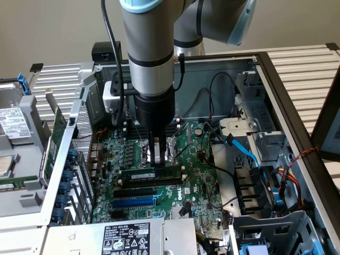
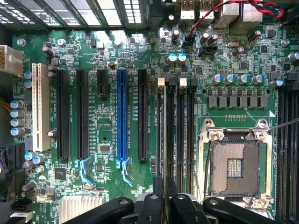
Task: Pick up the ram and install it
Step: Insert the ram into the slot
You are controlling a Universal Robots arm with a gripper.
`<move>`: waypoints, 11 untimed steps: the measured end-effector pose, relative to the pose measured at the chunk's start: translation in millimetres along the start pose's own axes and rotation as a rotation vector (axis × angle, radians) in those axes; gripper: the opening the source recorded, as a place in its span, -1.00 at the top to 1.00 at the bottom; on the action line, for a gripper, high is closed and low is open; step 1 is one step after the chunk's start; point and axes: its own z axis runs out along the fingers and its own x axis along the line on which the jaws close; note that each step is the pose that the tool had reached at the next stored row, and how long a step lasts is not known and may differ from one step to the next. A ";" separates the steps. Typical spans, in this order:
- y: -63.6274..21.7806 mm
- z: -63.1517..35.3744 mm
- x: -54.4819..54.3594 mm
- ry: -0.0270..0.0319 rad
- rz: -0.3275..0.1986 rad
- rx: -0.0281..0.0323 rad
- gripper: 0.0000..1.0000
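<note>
Exterior view: Universal Robots arm [image 1: 151,53] is reaching straight down into an open computer case [image 1: 276,79], centre of frame. Hand [image 1: 158,161] is clenching the ram [image 1: 171,172] from above, fingers pinching its top edge near the middle. Ram is standing on edge and running across the frame. It is sitting at a black slot on the green motherboard [image 1: 199,180], just above the blue expansion slot [image 1: 135,202] and the black slots beside it. Cannot tell if it is fully seated.

Wrist view: camera is looking down on the motherboard [image 2: 107,60]. Hand [image 2: 164,205] is showing as dark fingers closing tight on the ram [image 2: 164,140]. Ram is appearing edge-on as a thin line among the black memory slots [image 2: 190,126], between the blue expansion slot [image 2: 122,116] and the CPU socket [image 2: 234,168].
</note>
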 end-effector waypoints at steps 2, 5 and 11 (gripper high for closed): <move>0.1 0.5 -0.1 -0.0001 0.000 0.0000 0.73; 0.2 1.1 -0.2 -0.0002 0.000 0.0002 0.73; 0.5 2.7 -0.2 -0.0001 0.000 0.0001 0.73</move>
